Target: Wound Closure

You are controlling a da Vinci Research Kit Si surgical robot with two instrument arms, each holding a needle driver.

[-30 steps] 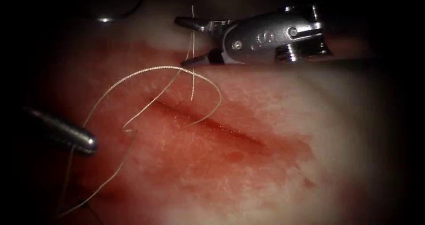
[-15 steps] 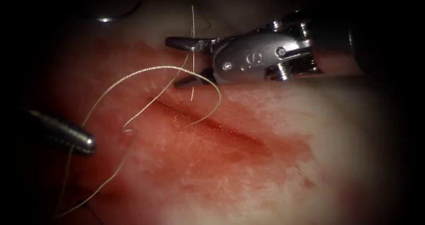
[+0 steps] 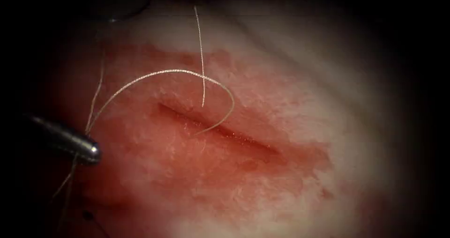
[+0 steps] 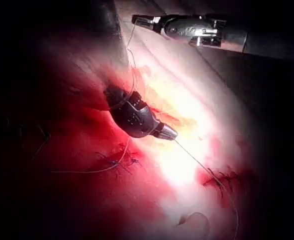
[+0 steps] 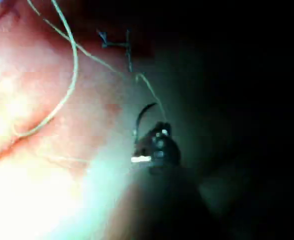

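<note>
Dark surround beyond lit centre.

Tools: two. Left tool (image 3: 92,150) near tissue's left edge, right tool (image 4: 143,21) seen in left wrist view.
Tissue (image 3: 290,196): one piece.
Cut (image 3: 220,130): one, open, mid-tissue.
Pale thread (image 3: 154,74): one arc over cut, one straight strand (image 3: 201,55) crossing it, two strands beside left tool.
Dark stitch clusters: two in left wrist view, first cluster (image 4: 118,161), second cluster (image 4: 221,179).
</note>
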